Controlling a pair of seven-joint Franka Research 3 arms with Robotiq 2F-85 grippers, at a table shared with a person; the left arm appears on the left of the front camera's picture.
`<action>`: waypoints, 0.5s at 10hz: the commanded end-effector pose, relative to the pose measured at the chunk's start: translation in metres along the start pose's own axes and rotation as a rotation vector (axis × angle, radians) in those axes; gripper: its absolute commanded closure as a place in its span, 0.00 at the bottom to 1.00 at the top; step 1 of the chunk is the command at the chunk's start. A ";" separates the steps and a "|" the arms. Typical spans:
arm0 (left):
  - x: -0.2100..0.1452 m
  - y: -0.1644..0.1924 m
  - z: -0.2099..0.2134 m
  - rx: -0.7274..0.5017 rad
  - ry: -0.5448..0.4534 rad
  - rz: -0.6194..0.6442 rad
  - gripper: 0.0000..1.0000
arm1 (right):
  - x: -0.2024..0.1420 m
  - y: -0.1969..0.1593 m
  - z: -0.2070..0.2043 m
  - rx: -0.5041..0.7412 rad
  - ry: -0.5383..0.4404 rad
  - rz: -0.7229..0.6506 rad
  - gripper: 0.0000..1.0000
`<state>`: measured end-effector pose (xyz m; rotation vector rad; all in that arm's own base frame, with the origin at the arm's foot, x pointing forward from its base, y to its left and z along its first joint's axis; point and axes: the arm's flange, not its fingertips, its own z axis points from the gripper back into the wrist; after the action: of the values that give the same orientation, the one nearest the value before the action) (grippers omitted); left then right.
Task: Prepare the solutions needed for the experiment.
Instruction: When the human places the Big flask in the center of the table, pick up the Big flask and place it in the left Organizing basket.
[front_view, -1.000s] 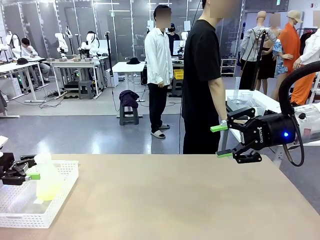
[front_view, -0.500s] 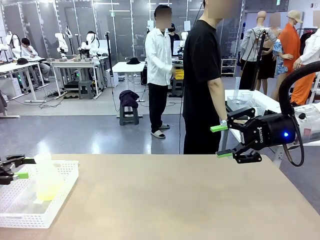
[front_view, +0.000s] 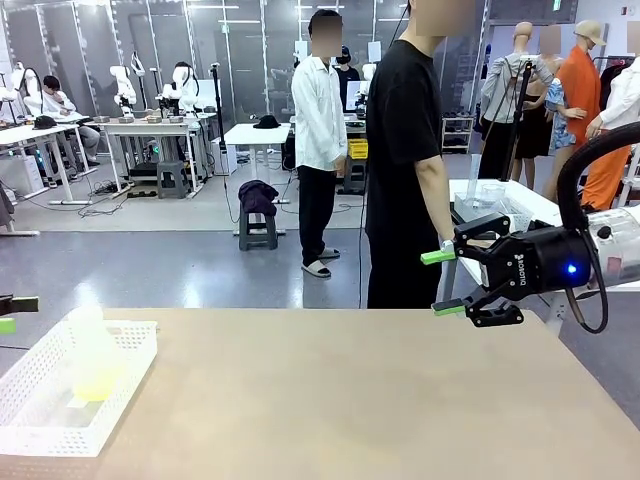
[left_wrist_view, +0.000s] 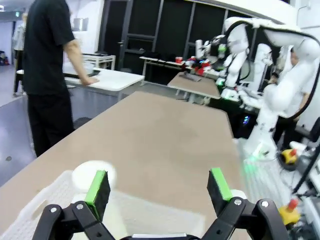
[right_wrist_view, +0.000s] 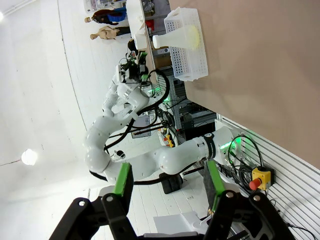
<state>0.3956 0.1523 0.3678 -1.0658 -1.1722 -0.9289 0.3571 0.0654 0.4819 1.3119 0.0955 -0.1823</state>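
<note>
A translucent flask (front_view: 92, 350) stands upright in a white mesh basket (front_view: 50, 440) at the table's near left corner. Pale yellow-green solution (front_view: 96, 382) tints its bottom. My left gripper (front_view: 10, 313) hangs open at the picture's left edge, apart from the flask. In the left wrist view the left gripper (left_wrist_view: 158, 186) is open over the basket (left_wrist_view: 47, 197), with the flask's blurred top (left_wrist_view: 80, 175) beside one finger. My right gripper (front_view: 440, 282) is held open in the air past the table's far right, with nothing between its fingers. The right wrist view looks past the open right gripper (right_wrist_view: 167, 181) to the basket (right_wrist_view: 187, 45) and flask (right_wrist_view: 175, 37).
A person in a black shirt (front_view: 405, 150) stands at the table's far edge, one hand by a white side table (front_view: 500, 200) to the right. The tan tabletop (front_view: 350, 400) stretches bare from the basket to the right edge.
My left gripper has drawn back to the left, away from the flask, to the picture's edge. The flask stays in the basket. The right arm has not moved.
</note>
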 end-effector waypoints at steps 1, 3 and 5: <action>0.039 -0.043 -0.023 -0.073 -0.045 0.137 0.00 | 0.000 0.001 0.000 0.007 0.002 0.004 0.28; 0.064 -0.063 -0.041 -0.170 -0.086 0.221 0.00 | 0.000 0.001 0.000 0.007 0.002 0.004 0.28; 0.092 -0.068 -0.060 -0.209 -0.178 0.366 0.00 | 0.000 0.001 0.000 0.007 0.002 0.004 0.28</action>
<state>0.3532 0.0811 0.4526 -1.4334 -1.0093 -0.7912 0.3571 0.0655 0.4820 1.3119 0.0954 -0.1821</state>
